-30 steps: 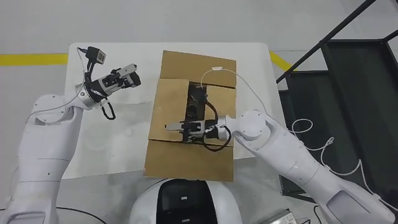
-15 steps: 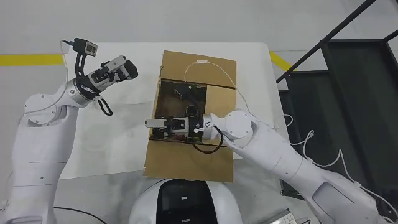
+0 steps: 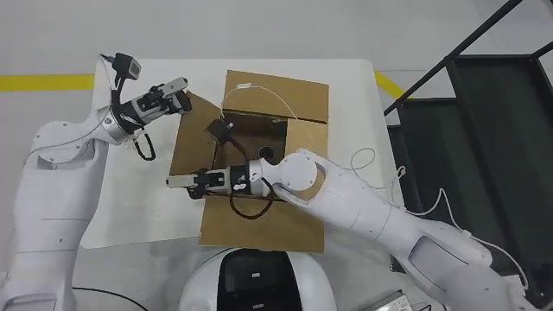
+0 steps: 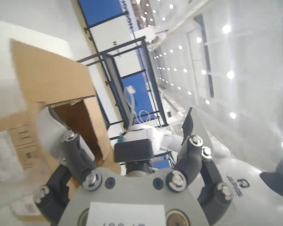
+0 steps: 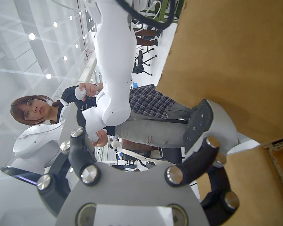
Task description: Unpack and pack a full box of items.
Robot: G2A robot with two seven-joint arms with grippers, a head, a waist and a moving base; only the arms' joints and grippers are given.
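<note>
Right hand (image 5: 135,116) splayed against box flap (image 5: 226,48)

The box (image 3: 276,95) is brown cardboard, dull and a bit rough. Its cut edge (image 5: 277,145) shows little paper waves inside. The table (image 3: 155,199) top is white and dull. The right gripper (image 5: 135,116) has a smooth grey base that looks like metal, shiny round screws (image 5: 88,172), dull black links and a black finger pad (image 5: 198,123) with small bumps. The left gripper (image 4: 118,123) has the same grey base and shiny screws.
</note>
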